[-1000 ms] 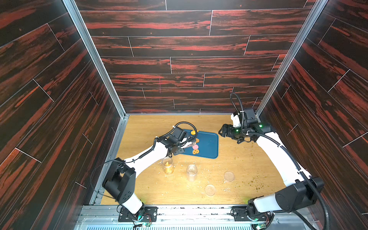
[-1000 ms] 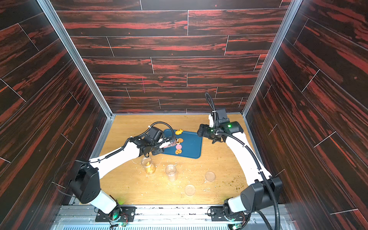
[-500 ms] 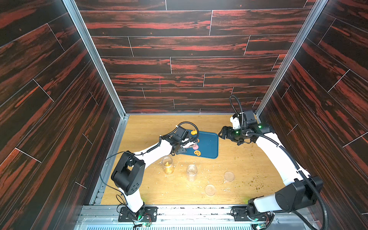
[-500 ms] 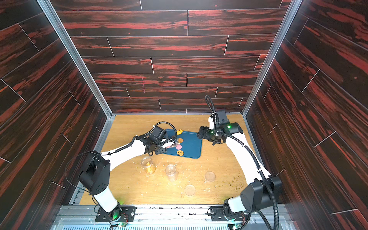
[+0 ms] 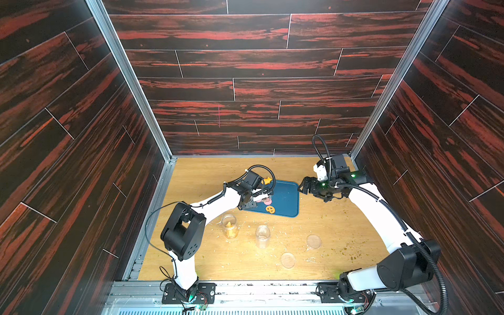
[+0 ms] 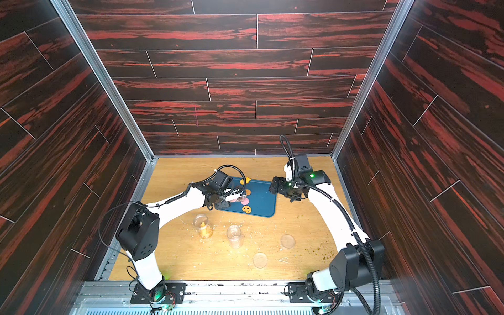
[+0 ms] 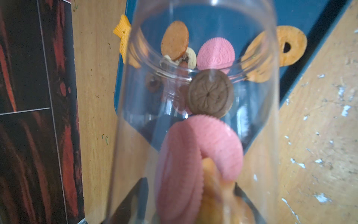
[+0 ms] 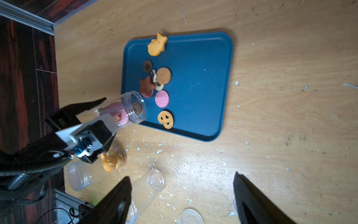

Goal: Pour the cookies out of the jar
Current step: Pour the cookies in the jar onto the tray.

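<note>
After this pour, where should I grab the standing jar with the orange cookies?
I'd clamp the jar with orange cookies across its wall, about mid-height, coming in level from the left arm's side: it stands upright and open-mouthed, and the empty jar stands on its other side.

Over the last second the left arm's elbow (image 5: 183, 234) has swung up and inward, away from the table's left edge. The left gripper (image 5: 255, 192) has carried the clear jar (image 5: 265, 195) farther back over the blue tray (image 5: 286, 196), closer to the yellow fish cookie (image 5: 266, 180)
</note>
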`<state>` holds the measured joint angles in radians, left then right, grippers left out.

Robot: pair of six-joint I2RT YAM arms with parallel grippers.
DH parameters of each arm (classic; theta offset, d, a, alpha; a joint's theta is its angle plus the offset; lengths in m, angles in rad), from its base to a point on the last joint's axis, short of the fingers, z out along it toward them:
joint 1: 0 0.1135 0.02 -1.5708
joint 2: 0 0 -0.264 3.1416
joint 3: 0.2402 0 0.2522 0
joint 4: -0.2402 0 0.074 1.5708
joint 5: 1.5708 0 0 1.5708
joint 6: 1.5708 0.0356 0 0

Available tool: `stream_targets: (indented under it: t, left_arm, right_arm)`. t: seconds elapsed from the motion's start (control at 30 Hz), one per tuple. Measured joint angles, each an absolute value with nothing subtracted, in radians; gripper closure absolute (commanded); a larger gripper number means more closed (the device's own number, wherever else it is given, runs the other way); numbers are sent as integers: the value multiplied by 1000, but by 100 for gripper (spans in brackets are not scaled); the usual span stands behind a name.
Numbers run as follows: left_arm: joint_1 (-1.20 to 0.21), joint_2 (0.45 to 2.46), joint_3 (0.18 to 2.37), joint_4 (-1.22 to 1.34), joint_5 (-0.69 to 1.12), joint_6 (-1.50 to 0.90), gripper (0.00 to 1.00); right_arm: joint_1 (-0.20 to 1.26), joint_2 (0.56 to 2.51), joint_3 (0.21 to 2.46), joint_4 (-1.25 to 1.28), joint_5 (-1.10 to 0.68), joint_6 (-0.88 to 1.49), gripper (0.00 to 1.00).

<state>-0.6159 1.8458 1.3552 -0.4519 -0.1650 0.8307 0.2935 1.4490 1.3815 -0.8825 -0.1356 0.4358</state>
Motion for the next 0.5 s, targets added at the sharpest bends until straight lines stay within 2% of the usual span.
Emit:
stream_targets:
  t: [0.5]
  left_arm:
    - [-657, 1847, 1362, -457, -168, 839, 70]
  right_arm:
    - [286, 1402, 1353, -882, -136, 437, 14]
